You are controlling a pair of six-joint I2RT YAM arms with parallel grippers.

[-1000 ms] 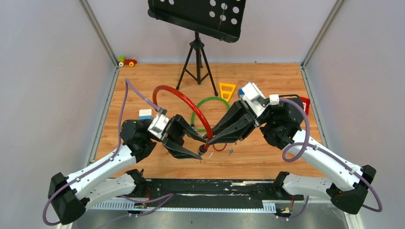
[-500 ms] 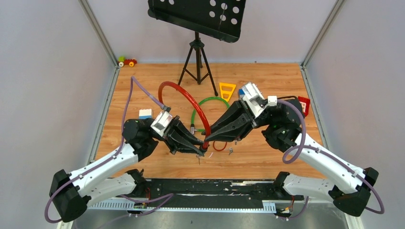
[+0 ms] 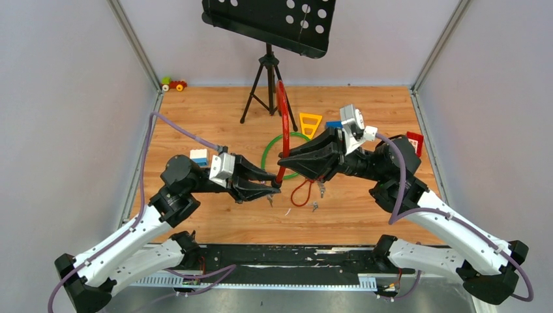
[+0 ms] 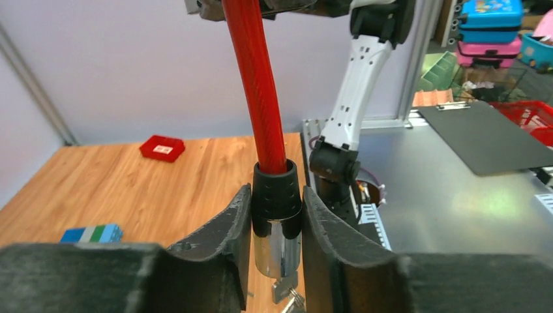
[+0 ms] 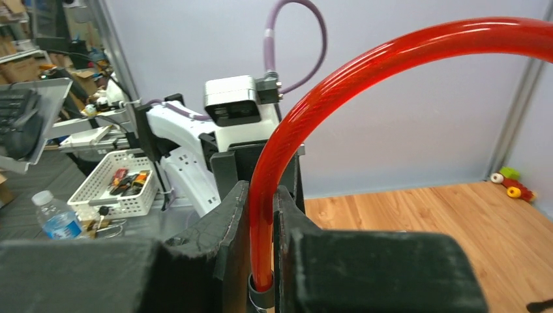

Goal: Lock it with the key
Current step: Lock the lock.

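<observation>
- The left gripper [image 3: 274, 185] had its jaws closed part-way against the lock barrel [image 4: 276, 248] at one end of the red cable [image 3: 282, 117]. Both fingers touched the barrel's black collar, so it had hold of that end.
- The right gripper [image 3: 282, 159] sat close by, at about 1 o'clock of the left one. Its jaws were nearly shut on the red cable just above that same end, and the barrel's black collar showed below the fingers.
- From the two grippers the cable rose in an arch leaning toward 12 o'clock, lifted clear of the table [image 3: 372, 218].
- The key [image 4: 285, 293] hung at 6 o'clock of the barrel's chrome end and looked seated in the keyhole. Whether it was fully in could not be told.
- A small metal piece [image 3: 315, 207] lay on the table at about 4 o'clock of the left gripper, apart from both arms. It was too small to identify.
- Judged done: the barrel end of the cable was in hand, and the key seemed to be at the barrel.
- Judged left: the plug and barrel were not joined. The plug had yet to go into the barrel and the key had yet to be turned, so the locking itself was not yet done.
</observation>
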